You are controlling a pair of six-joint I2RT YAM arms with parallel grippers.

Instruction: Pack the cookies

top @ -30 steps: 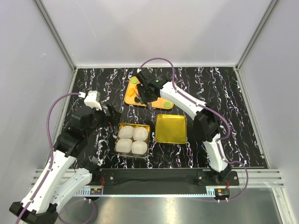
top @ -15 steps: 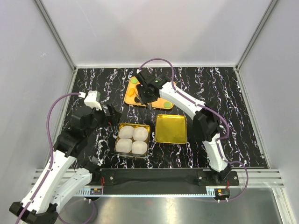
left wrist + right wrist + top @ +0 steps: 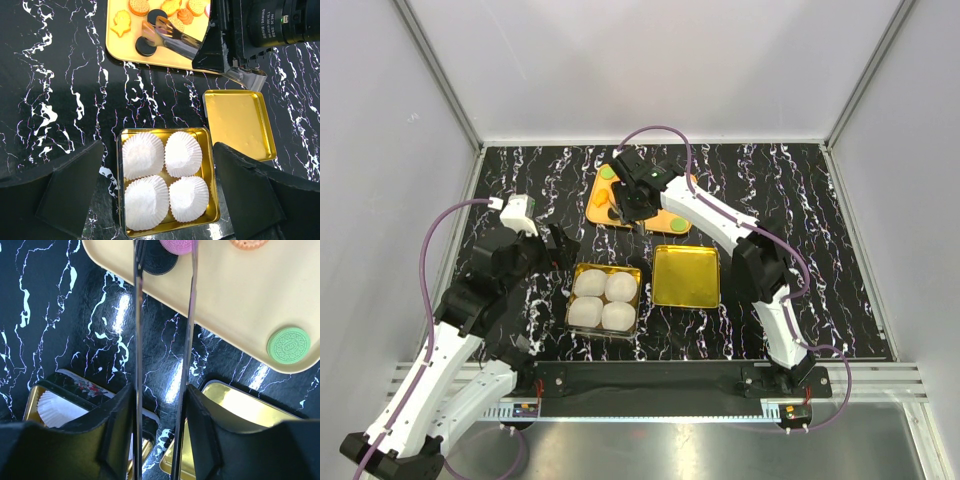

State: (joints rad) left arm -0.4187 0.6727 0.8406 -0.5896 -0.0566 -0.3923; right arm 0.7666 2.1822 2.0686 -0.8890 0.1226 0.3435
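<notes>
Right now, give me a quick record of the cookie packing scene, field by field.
tray: holds the cookies, far side
tin: four paper cups, all empty
lid: right of the tin, empty
right gripper: shut on tongs, their arms flanking a pink cookie
left gripper: open, holding nothing, near the tin
packed: none yet

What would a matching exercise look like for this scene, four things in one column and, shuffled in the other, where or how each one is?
Column one
1. green cookie
2. paper cups
3. gold lid
4. left claw

Column two
A. inside the gold tin
B. open, above the table
C. on the yellow tray
D. lying beside the tin, empty

Pairs: 1-C, 2-A, 3-D, 4-B
</notes>
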